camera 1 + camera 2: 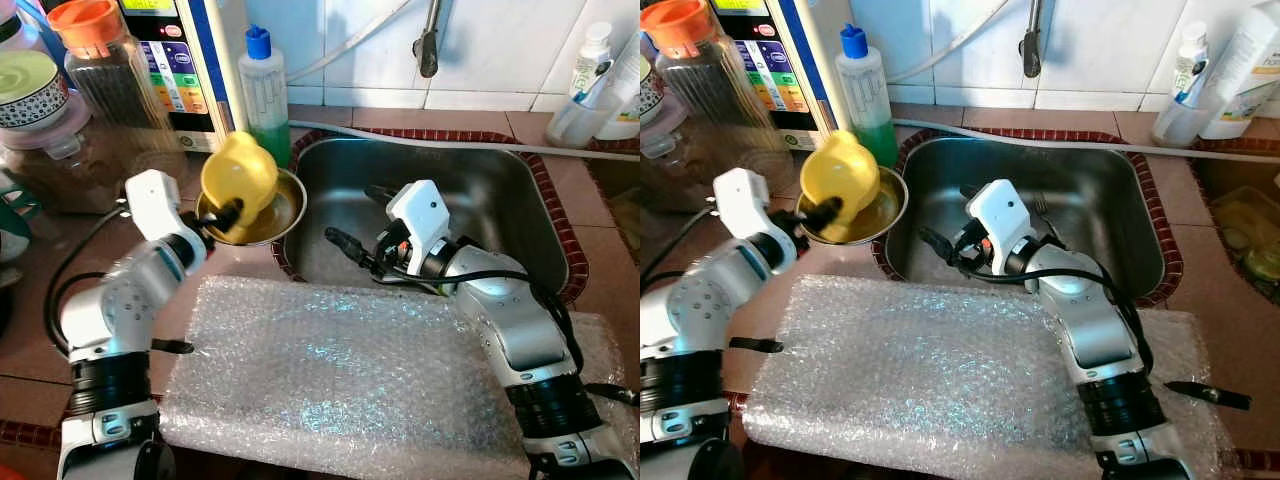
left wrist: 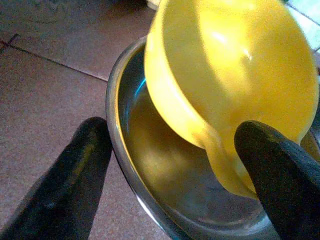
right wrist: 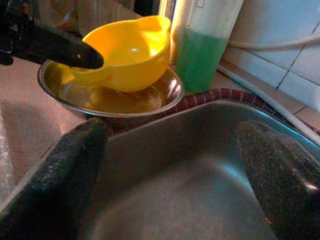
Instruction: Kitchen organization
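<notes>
Left eye view: you are at a tiled counter [image 1: 600, 260] with a steel sink [image 1: 500, 190] set into it and a sheet of bubble wrap [image 1: 340, 370] along the counter's near edge.
Yellow cup: the yellow cup [image 1: 240, 175] sits tilted inside the steel bowl [image 1: 285, 215], which stands on the counter touching the sink's left rim, just in front of the green soap bottle [image 1: 265, 95].
Left gripper: your left gripper [image 2: 175, 165] is spread wide, not clamped. In the left wrist view one finger [image 2: 75, 175] lies outside the bowl's rim and the other sits against the cup's handle side.
Right gripper: your right gripper [image 3: 170, 170] hangs released over the sink basin, gripping nothing, aimed toward the bowl.
Step in hand: this looks like taking hold of the cup to lift it out of the bowl.
Doing it well: bring the outer finger inside the bowl's rim so the pinch lands on the cup alone, not cup and bowl together. Close gently; the plastic wall looks smooth and may slip.
Watch for: the bowl sits at the sink's lip, so a sideways tug could tip it in. Lift straight up.
</notes>
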Controlling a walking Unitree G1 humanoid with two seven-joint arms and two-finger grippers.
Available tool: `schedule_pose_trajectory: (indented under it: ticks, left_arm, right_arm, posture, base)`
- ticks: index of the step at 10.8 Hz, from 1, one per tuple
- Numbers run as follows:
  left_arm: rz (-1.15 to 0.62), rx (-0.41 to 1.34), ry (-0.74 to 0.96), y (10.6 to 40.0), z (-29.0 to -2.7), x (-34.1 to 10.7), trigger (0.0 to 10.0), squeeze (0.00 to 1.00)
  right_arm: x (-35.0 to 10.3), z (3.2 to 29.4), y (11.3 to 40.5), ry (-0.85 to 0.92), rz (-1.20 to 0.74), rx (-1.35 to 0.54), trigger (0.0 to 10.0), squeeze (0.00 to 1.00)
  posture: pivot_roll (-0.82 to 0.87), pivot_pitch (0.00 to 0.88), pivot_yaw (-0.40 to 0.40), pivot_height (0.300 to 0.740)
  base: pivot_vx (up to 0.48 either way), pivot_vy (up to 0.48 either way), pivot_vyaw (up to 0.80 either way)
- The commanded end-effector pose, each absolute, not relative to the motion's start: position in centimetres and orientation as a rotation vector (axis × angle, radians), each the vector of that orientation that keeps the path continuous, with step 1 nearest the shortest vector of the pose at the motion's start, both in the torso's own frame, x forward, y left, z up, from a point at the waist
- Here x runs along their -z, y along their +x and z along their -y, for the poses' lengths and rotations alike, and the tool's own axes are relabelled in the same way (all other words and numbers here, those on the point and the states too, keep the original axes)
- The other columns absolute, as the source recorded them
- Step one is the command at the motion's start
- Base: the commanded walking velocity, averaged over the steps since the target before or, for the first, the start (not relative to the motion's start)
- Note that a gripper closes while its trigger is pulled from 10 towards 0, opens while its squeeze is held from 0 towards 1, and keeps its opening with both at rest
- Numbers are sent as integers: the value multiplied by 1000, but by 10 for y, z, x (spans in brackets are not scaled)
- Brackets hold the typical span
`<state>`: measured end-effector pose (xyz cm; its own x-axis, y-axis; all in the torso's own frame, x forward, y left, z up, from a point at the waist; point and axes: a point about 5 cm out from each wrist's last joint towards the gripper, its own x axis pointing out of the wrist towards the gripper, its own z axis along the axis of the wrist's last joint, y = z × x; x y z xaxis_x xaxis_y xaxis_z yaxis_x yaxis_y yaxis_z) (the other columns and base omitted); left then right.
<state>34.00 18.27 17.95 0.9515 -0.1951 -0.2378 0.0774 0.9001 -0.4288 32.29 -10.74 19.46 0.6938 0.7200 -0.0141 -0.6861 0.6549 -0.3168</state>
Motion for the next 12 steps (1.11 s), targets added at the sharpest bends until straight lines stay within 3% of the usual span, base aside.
schedule_pose_trajectory:
  ticks: [1,12]
  left_arm:
    - [-309,121,-413,338,-186,-173,0,0]
    - [-267,-3,-391,338,-211,-174,0,0]
  right_arm:
    - [-196,103,319,-325,137,-818,10000,0]
    - [-194,104,321,-360,145,-815,10000,0]
  posture:
    - [-116,170,70,740]
    - [-110,162,70,740]
  base:
    - [0,0,0]
    - [0,0,0]
